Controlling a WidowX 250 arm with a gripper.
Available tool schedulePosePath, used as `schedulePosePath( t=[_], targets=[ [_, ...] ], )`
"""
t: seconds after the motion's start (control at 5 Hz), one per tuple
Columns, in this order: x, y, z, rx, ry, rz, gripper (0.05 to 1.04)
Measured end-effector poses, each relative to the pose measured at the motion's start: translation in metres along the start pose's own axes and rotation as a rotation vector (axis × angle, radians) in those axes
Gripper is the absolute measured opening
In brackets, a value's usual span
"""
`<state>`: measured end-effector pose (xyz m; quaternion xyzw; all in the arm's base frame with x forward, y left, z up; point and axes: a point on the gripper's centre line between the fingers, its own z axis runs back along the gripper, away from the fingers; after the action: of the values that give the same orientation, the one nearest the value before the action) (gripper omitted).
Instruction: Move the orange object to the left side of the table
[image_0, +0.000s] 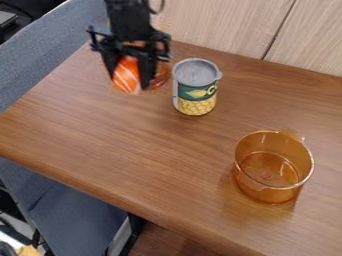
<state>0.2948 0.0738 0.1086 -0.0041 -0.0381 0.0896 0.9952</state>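
Note:
The black gripper (129, 79) hangs over the upper left part of the table, left of the can. Its two fingers are shut on an orange object (125, 74) with white stripes. The object's lower end sticks out between them, and its upper part is hidden by the gripper. It does not touch the table. A reddish-orange piece (161, 75) shows just right of the right finger, partly covered by it; I cannot tell if it belongs to the same object.
A can (195, 92) with a green and yellow label stands close to the gripper's right. A clear amber pot (272, 172) sits at the right of the wooden table (133, 145). A wood-panel wall borders the back; a grey-blue surface (40, 60) lies beyond the left edge.

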Motion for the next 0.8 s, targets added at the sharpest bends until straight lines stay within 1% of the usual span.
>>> schedulePosePath(
  t=[0.2,0.4,0.6,0.8],
  targets=[
    [0.011,0.036,-0.017,0.025,0.015,0.058,0.593],
    [0.015,0.062,-0.04,0.06,0.047,0.066,0.593],
    [0.016,0.082,-0.066,0.07,0.084,0.104,0.593],
    [0.015,0.095,-0.082,0.087,0.104,0.142,0.593]
  ],
)
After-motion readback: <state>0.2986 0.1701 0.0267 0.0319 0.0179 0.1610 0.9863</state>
